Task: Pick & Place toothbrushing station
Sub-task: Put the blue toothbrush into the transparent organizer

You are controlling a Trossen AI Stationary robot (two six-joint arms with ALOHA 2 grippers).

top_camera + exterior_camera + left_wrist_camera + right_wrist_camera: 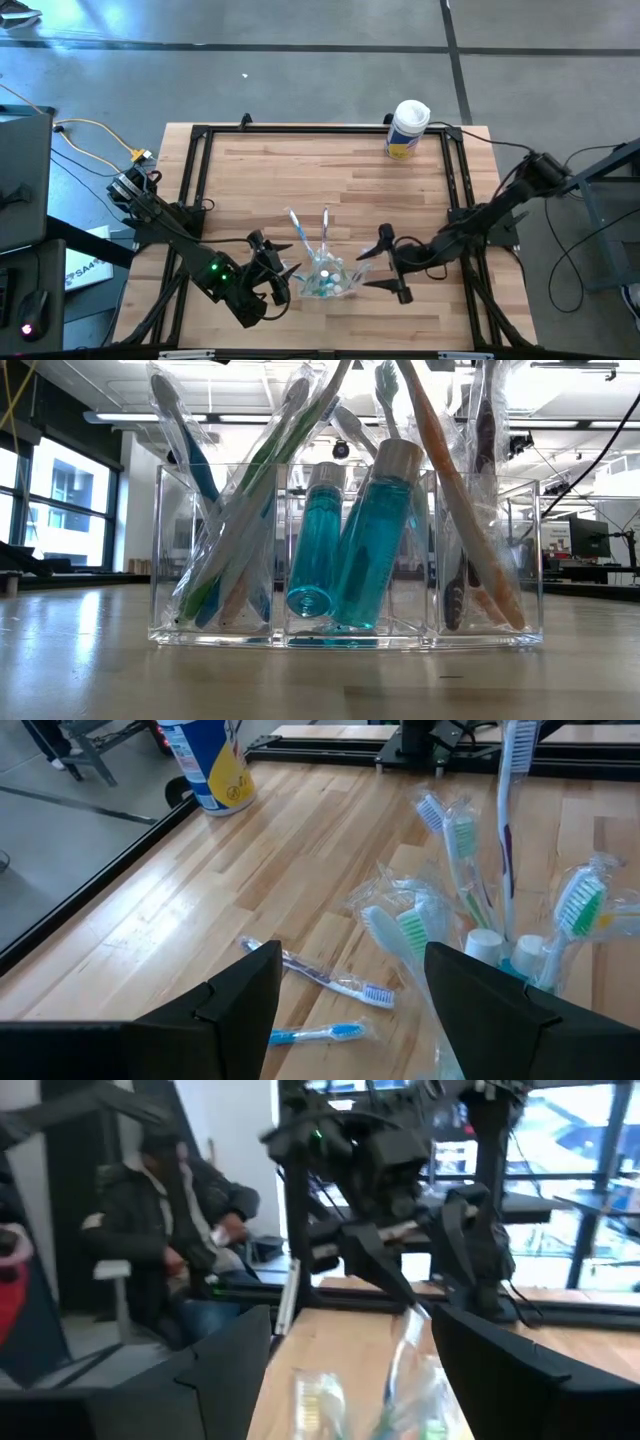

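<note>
My clear plastic holder (328,281) sits low in the middle of the high view, between my two grippers. In the low view it fills the centre of the frame: wrapped toothbrushes (236,550) lean in its left compartment, two teal tubes (345,545) stand tilted in the middle one, and more brushes lean in the right one. My left gripper (279,275) waits just left of the holder, fingers (235,1010) spread apart with nothing between them. My right gripper (391,265) sits just right of the holder, its fingers also spread wide and empty. Two loose toothbrushes (308,230) lie on the table (280,180) just above the holder. The white canister (407,129) stands at the upper right of the table. A seated person (170,1245) shows at the left of my right wrist view.
</note>
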